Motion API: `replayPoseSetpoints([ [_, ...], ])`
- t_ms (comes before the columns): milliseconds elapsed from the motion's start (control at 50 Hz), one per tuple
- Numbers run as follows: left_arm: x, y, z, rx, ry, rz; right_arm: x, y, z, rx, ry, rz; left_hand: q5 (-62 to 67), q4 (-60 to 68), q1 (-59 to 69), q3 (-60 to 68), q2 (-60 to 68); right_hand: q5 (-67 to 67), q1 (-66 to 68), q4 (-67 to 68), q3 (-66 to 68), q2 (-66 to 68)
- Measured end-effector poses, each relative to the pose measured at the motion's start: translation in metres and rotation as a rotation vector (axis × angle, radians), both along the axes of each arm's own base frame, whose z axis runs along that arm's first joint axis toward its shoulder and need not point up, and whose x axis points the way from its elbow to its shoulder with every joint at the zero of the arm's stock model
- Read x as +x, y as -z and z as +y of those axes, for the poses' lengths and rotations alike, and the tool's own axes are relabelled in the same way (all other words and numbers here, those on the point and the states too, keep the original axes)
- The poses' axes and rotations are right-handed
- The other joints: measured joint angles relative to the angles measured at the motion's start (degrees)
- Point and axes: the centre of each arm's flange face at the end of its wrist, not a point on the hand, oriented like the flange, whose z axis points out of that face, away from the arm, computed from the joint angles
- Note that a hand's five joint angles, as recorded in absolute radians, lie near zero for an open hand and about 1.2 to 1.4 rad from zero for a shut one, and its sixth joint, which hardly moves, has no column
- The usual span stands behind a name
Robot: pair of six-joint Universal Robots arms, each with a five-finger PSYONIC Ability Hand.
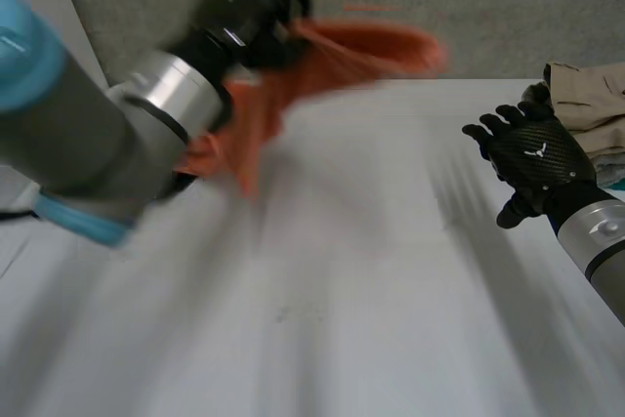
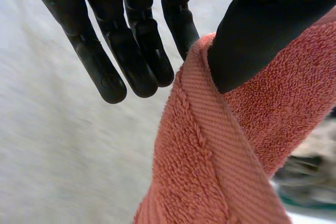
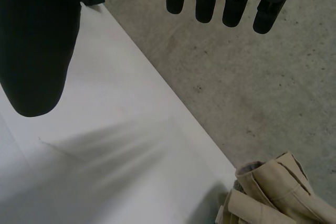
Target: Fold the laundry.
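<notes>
Salmon-orange terry in the grip of the black left hand [image 1: 256, 7] [image 2: 131, 40]: pinches the ribbed hem of the salmon-orange terry towel [image 1: 342, 51] [image 2: 210, 156] between thumb and nearest finger, with the other fingers straight alongside. Holds the cloth raised over the far left part of the white table [image 1: 371, 290] [image 3: 105, 156], one end stretched toward the middle, the rest hanging bunched beside the grey wrist. Cannot tell whether the lowest fold touches the tabletop.

Across the table, at its right side and well apart from the towel: shows the black right hand [image 1: 532, 153] [image 3: 37, 51] open, fingers spread and straight, thumb apart, nothing in it. Hovers above the bare tabletop, near a pile of beige folded garments [image 1: 586, 95] [image 3: 273, 192] lying at the table's far right edge. Beyond that edge, grey concrete floor [image 1: 469, 7] [image 3: 236, 93].
</notes>
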Motion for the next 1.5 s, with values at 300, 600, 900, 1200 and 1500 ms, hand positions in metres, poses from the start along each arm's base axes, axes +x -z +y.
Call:
replayPoseSetpoints([
  [300,-0.057,0.095,0.055,0.207,0.153,-0.217,-0.004,0.001,-0.002,0.012,0.052,0.006,-47.78,-49.39,-43.66,-48.33,-48.59,0.0,0.0,0.0,0.0,0.0],
  [600,0.037,0.057,-0.024,-0.009,-0.188,-0.368,0.022,-0.008,0.054,0.285,-0.069,0.008,-47.87,-49.39,-43.66,-48.33,-48.59,0.0,0.0,0.0,0.0,0.0],
  [900,0.057,0.153,-0.11,-0.041,-0.162,-0.603,0.1,0.038,0.081,0.432,-0.206,-0.098,-47.87,-49.65,-43.66,-48.34,-48.91,0.0,0.0,0.0,0.0,0.0],
  [1200,0.068,0.212,-0.169,-0.026,-0.201,-0.601,0.138,0.088,0.063,0.399,-0.173,-0.022,-40.12,-42.65,-38.02,-42.26,-42.55,27.03,27.84,28.21,29.27,29.71],
  [1500,0.063,0.198,-0.175,-0.042,-0.318,-0.597,0.131,0.022,0.059,0.207,-0.185,-0.117,-1.66,-0.21,0.52,-1.0,-0.59,55.3,50.8,56.28,55.75,55.54],
])
